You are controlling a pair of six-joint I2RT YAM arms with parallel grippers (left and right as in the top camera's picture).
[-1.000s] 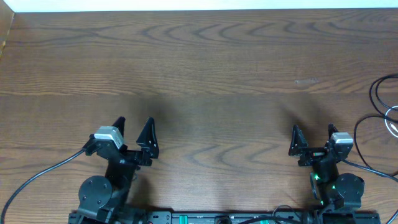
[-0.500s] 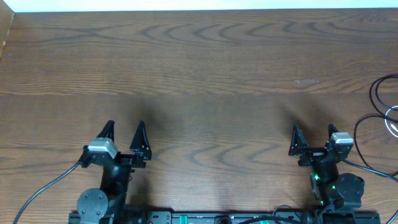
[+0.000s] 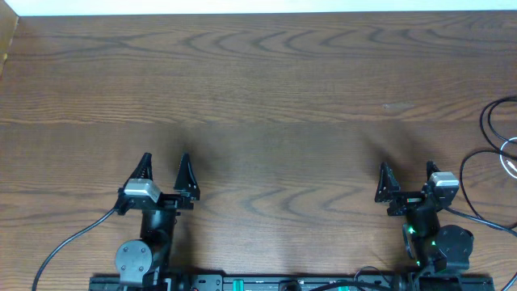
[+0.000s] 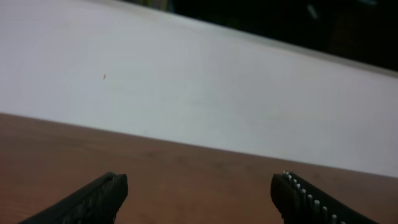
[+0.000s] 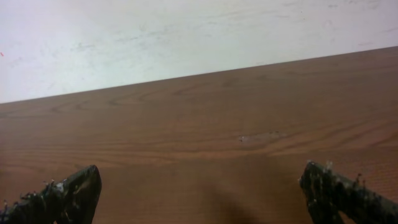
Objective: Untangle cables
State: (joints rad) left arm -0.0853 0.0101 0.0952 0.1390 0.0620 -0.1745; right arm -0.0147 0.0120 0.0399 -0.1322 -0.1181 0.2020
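Observation:
Thin black cable loops [image 3: 487, 121] and a short bit of white cord [image 3: 510, 160] lie at the table's right edge, mostly cut off by the frame. No cable shows in either wrist view. My left gripper [image 3: 164, 162] is open and empty near the front left, far from the cables; the left wrist view [image 4: 199, 193] shows only bare wood between its fingers. My right gripper [image 3: 407, 170] is open and empty near the front right, about a hand's width left of the cables, with only wood between its fingers in the right wrist view [image 5: 199, 186].
The brown wooden table [image 3: 266, 97] ends at a white strip along its far edge [image 3: 258, 6]. Thick black leads [image 3: 73, 238] [image 3: 485, 222] run from the left arm and the right arm. A small pale scuff [image 3: 397, 106] marks the wood.
My left gripper has shifted slightly left and turned to point straight ahead, and its arm base has swung right. The right arm and the cables have not moved.

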